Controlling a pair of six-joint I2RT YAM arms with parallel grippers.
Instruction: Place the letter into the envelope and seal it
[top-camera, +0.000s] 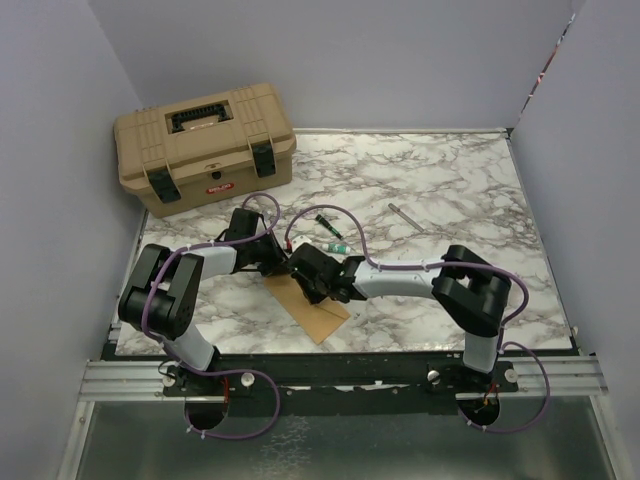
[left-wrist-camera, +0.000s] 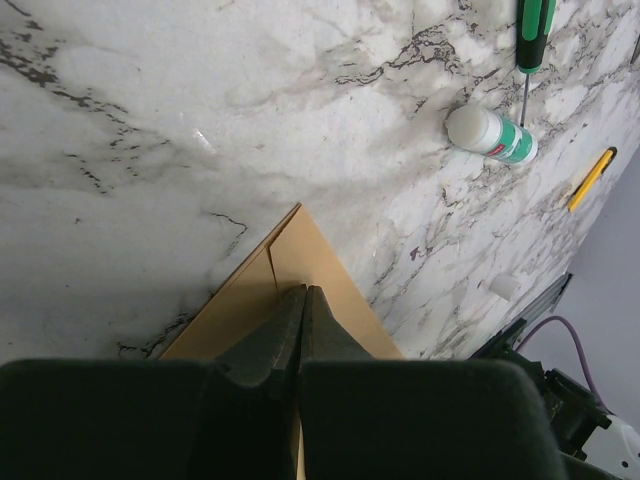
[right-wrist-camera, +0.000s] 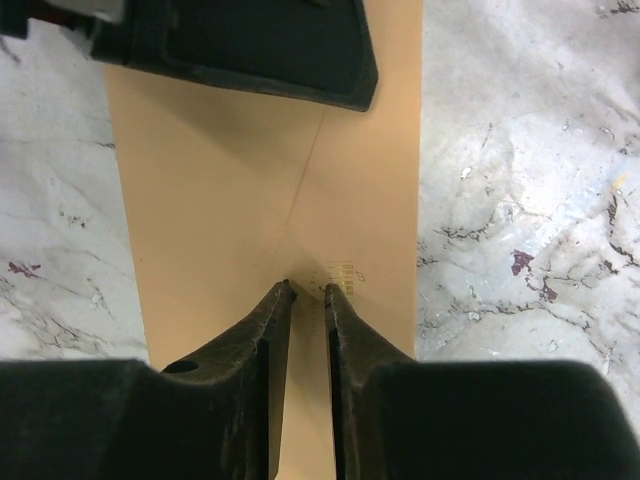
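Note:
The kraft-brown envelope (top-camera: 318, 312) lies flat on the marble table near the front edge, with its seams meeting in a point on the upper face (right-wrist-camera: 220, 190). My left gripper (left-wrist-camera: 304, 290) is shut, its tips resting on the envelope (left-wrist-camera: 320, 255) near one corner. My right gripper (right-wrist-camera: 308, 288) stands open by a narrow gap with nothing between its fingers. Its tips touch the envelope by the small printed mark where the seams meet. In the top view the left gripper (top-camera: 283, 268) and the right gripper (top-camera: 308, 283) face each other over the envelope. The letter is out of view.
A tan toolbox (top-camera: 205, 145) stands at the back left. A green-handled screwdriver (left-wrist-camera: 535, 25) and a white and green tube (left-wrist-camera: 490, 133) lie just beyond the envelope. A metal rod (top-camera: 403, 215) and a yellow tool lie farther right. Grey walls enclose three sides.

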